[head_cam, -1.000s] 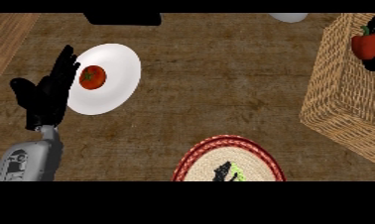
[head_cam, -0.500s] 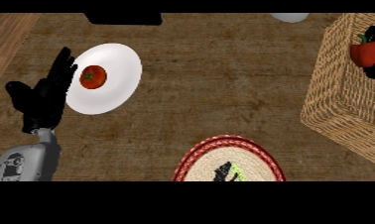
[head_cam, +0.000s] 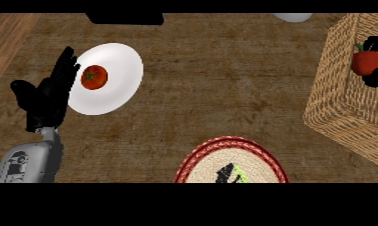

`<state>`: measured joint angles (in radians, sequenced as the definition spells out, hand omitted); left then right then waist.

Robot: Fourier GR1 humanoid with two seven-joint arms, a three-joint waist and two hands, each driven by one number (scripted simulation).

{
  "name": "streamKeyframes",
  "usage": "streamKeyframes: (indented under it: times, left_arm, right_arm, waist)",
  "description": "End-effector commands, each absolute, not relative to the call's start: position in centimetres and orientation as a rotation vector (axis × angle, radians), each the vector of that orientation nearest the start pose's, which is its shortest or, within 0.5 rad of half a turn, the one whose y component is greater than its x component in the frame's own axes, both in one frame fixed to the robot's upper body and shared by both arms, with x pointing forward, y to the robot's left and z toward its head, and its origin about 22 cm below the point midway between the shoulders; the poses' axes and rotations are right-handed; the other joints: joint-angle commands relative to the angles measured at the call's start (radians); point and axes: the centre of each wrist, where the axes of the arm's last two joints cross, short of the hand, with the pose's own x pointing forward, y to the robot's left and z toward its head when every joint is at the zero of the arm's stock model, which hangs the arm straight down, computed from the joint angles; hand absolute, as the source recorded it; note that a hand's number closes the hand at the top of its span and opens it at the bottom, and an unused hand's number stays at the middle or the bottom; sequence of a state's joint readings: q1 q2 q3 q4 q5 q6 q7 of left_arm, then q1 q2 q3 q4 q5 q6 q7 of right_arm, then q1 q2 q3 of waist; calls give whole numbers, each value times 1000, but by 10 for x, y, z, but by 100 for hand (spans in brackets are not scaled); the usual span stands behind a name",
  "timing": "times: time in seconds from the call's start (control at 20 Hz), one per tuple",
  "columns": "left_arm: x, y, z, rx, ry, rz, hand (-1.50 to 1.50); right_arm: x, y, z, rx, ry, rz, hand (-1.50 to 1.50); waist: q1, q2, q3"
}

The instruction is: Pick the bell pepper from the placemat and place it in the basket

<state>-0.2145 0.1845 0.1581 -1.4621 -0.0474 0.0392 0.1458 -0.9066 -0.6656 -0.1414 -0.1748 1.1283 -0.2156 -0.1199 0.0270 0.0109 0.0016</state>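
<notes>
The pepper [head_cam: 365, 63] is seen in the basket [head_cam: 332, 95] at 3 o'clock, stem toward 11, long axis 12–6, shifted toward 6 since earlier. The left hand [head_cam: 48, 95], at 9, is held open and empty; the right hand's [head_cam: 372, 43] state cannot be told.

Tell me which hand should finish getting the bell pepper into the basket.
Right. The right hand is at the basket, fingers curled round the red bell pepper, so it probably only needs to let go. The left hand rests open across the counter, beside the white plate.
</notes>
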Motion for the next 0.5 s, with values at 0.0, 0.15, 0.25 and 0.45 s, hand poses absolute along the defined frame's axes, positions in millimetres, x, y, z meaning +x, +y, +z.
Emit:
streamKeyframes:
  times: [0.0,0.15,0.25,0.45]
  left_arm:
    - [302,307,42,258,-1525,-45,0]
    - [283,286,36,246,-1522,-48,0]
    - [286,292,39,275,-1527,-42,0]
    - [282,282,45,274,-1510,-37,0]
  right_arm:
    - [389,-438,87,-1252,-823,985,150]
    - [389,-437,86,-1267,-858,910,-150]
    - [391,-436,92,-1259,-953,833,-150]
    - [388,-449,106,-1218,-1119,665,-150]
  waist:
    - [-3,1,0]
    - [4,-1,0]
    - [-3,-2,0]
    - [-7,-6,1]
